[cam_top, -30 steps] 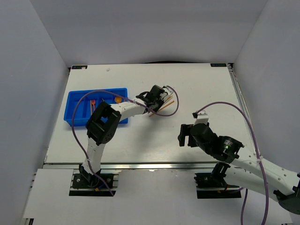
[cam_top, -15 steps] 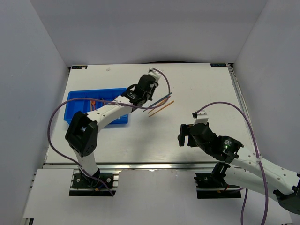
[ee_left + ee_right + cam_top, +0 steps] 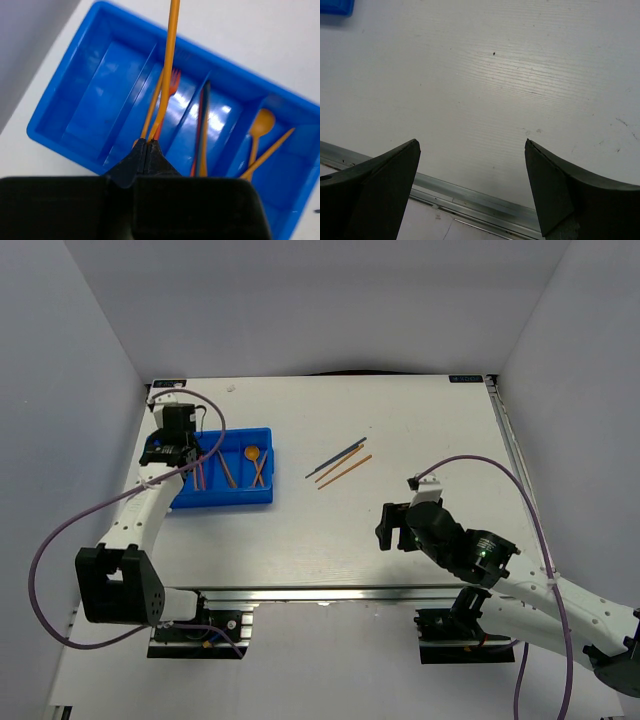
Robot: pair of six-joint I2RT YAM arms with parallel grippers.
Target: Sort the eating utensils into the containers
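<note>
The left gripper (image 3: 147,145) is shut tight on one orange stick (image 3: 170,60). It holds the stick by one end, up above the left part of the blue tray (image 3: 100,105). The stick points away from the gripper, across the tray.

The tray sits on the left side of the white table (image 3: 420,420). Its first long slot on the left has nothing in it. The next slot has an orange fork (image 3: 172,82) and an orange stick. The slot after that has a dark stick (image 3: 205,115) with a reddish one beside it. The slot on the right has an orange spoon (image 3: 261,124) and one more orange stick.

Three loose sticks (image 3: 345,471) lie close together on the table, well to the right of the tray. Two are orange and one is dark.

The right gripper (image 3: 471,142) is wide open and holds nothing. It hangs over bare table near the front edge.
</note>
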